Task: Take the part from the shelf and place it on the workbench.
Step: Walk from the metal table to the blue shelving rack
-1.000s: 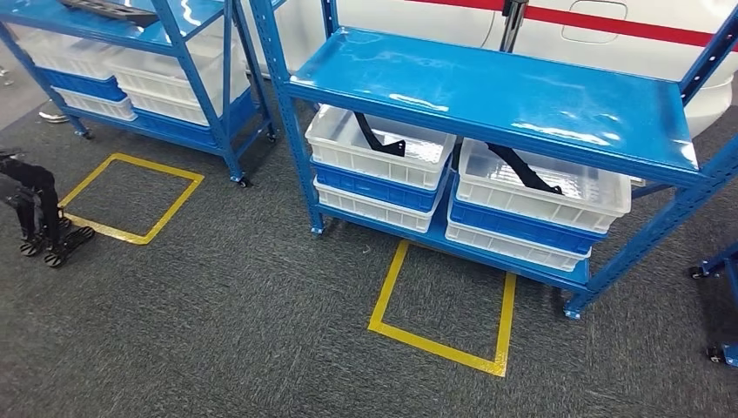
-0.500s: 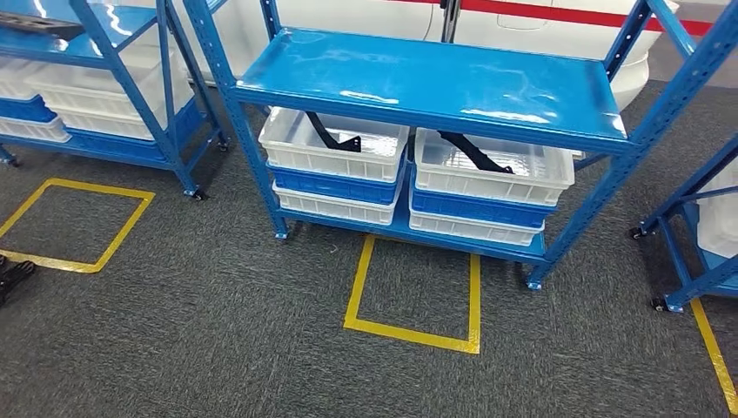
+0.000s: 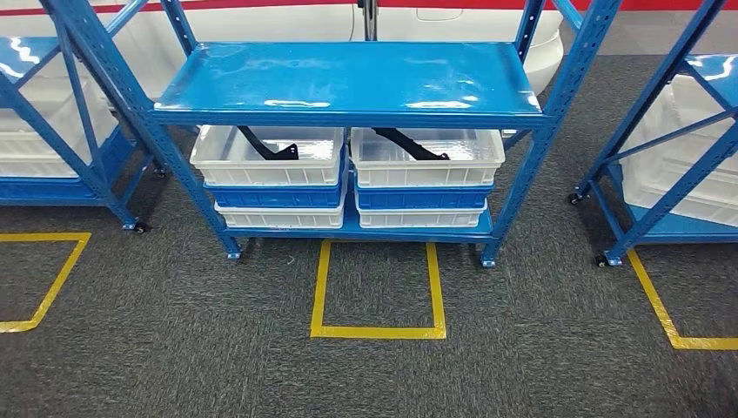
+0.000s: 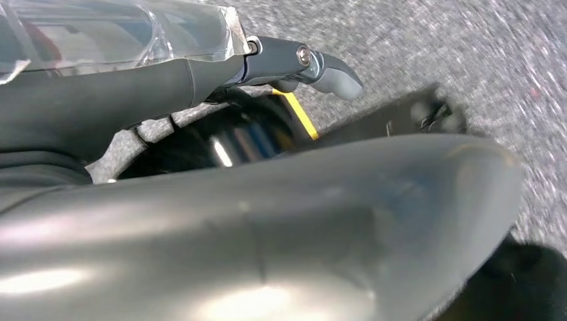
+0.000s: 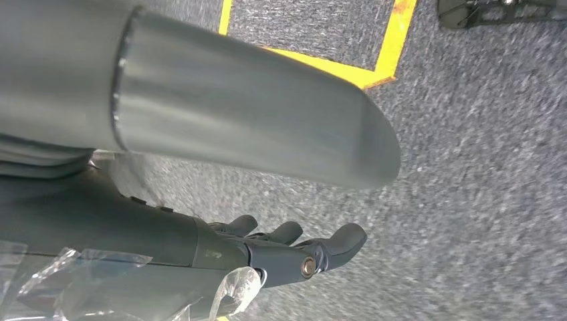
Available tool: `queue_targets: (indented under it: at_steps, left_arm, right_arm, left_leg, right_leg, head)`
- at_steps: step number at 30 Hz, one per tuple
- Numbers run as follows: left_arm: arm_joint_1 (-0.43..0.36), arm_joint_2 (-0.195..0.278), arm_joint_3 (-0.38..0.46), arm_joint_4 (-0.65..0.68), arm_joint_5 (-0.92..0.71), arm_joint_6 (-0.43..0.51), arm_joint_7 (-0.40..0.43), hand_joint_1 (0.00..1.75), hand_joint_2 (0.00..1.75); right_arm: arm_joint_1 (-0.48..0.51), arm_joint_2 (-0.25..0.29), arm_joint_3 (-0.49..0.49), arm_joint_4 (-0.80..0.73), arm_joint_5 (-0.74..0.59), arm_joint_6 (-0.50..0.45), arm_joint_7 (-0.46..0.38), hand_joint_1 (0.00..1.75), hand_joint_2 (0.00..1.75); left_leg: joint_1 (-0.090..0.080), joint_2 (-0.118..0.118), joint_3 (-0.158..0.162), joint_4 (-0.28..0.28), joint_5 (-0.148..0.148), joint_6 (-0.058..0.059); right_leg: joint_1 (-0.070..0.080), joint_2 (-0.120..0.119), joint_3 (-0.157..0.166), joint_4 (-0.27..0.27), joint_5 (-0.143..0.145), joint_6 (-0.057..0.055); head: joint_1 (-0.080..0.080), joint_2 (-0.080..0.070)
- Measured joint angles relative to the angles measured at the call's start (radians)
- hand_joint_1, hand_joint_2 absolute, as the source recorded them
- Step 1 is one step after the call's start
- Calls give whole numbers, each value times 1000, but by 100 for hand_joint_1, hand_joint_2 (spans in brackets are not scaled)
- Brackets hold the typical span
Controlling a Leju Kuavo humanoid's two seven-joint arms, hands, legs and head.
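Head view: two black parts were recorded in white bins under the blue shelf (image 3: 348,78), left part (image 3: 270,146) and right part (image 3: 411,144), each long axis slanted, both well ahead. Left wrist view: left hand (image 4: 294,63) was seen above carpet, grasp undeterminable. Right wrist view: right hand (image 5: 294,251) was logged with fingers loosely extended, holding nothing; neither hand was judged nearer.

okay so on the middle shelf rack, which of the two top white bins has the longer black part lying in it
The right-hand white bin. Its black part stretches diagonally across much of the bin, while the part in the left-hand white bin is shorter and stays in the middle.
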Motion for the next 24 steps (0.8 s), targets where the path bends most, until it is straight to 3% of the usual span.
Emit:
queue_targets:
  at_steps: [1,3,5,6,8,9,10,11,12,15,17,19,21,22,23,24]
  left_arm:
    - [-1,0,0,0,0,-1,0,0,0]
    - [-4,0,0,1,0,-2,-3,0,0]
    - [-7,0,0,3,0,0,-6,0,0]
    - [-7,-1,0,4,0,2,-8,0,0]
    - [-4,-1,0,6,0,4,-10,0,0]
    - [-2,-1,0,7,0,5,-11,0,0]
    - [0,-1,0,8,0,5,-12,0,0]
    - [1,-1,0,8,0,5,-12,0,0]
    - [1,-1,0,8,0,5,-12,0,0]
    - [0,0,0,8,0,5,-12,0,0]
    - [0,1,0,8,0,5,-11,0,0]
    - [0,3,1,8,0,5,-9,0,0]
    - [0,4,1,8,0,4,-5,0,87]
    - [0,5,1,8,0,4,-3,0,131]
    - [1,6,2,8,0,4,-1,0,175]
    - [1,7,2,8,0,4,3,0,175]
  right_arm:
    - [0,1,0,0,3,0,0,0,0]
    - [4,2,0,0,10,0,0,0,0]
    - [7,0,0,0,17,-1,-1,0,0]
    - [6,0,0,0,19,-2,-2,0,0]
    - [3,1,1,0,23,-2,-3,0,0]
    - [2,1,1,0,25,-2,-3,0,0]
    - [1,2,1,0,27,-1,-2,0,0]
    - [1,2,1,0,29,0,-2,0,0]
    - [1,2,2,0,30,0,-1,0,44]
    - [2,2,4,0,31,1,1,0,175]
    - [2,2,7,0,33,3,2,0,175]
    - [2,3,10,0,34,4,5,0,87]
    - [1,3,13,0,35,5,6,0,0]
    - [1,3,14,0,36,5,6,0,0]
    - [1,3,16,0,37,6,6,0,44]
    - [1,3,16,0,38,6,6,0,87]
  left_leg:
    - [-3,-13,12,-31,10,5]
    - [-6,-8,14,-43,15,11]
    - [-4,2,16,-52,25,21]
    - [-2,9,17,-57,30,26]
    - [-2,26,14,-60,34,32]
    - [-3,34,12,-59,34,33]
    - [-4,42,11,-59,34,33]
    - [-4,47,10,-58,34,33]
    - [-3,50,11,-57,34,32]
    - [-4,55,11,-51,30,21]
    - [-8,57,9,-49,28,9]
    - [-5,57,8,-47,27,-1]
    - [-1,56,-8,-5,-2,-12]
    - [1,55,-30,47,-32,-18]
    - [3,55,-61,117,-68,-22]
    - [4,55,-95,188,-99,-26]
  right_leg:
    - [0,8,-2,0,1,4]
    - [-2,20,-4,-3,4,17]
    - [-4,3,-12,12,-7,28]
    - [-3,-17,-27,47,-30,31]
    - [-4,-59,-82,171,-102,37]
    - [-5,-66,-110,237,-132,41]
    - [-6,-69,-126,277,-145,44]
    - [-8,-71,-123,282,-139,47]
    - [-10,-72,-100,245,-115,49]
    - [-13,-79,11,44,-39,46]
    - [-9,-79,32,-4,-32,33]
    - [-8,-77,31,-6,-28,18]
    - [-11,-78,31,-9,-23,6]
    - [-12,-79,29,-10,-21,1]
    - [-12,-79,27,-10,-20,-2]
    - [-12,-79,25,-10,-19,-4]
  head:
    - [0,0]
    - [0,0]
    - [2,0]
    - [4,0]
    - [9,0]
    - [9,0]
    - [10,0]
    - [10,0]
    - [10,0]
    - [10,0]
    - [9,0]
    - [8,0]
    - [6,0]
    - [5,0]
    - [3,0]
    - [2,0]
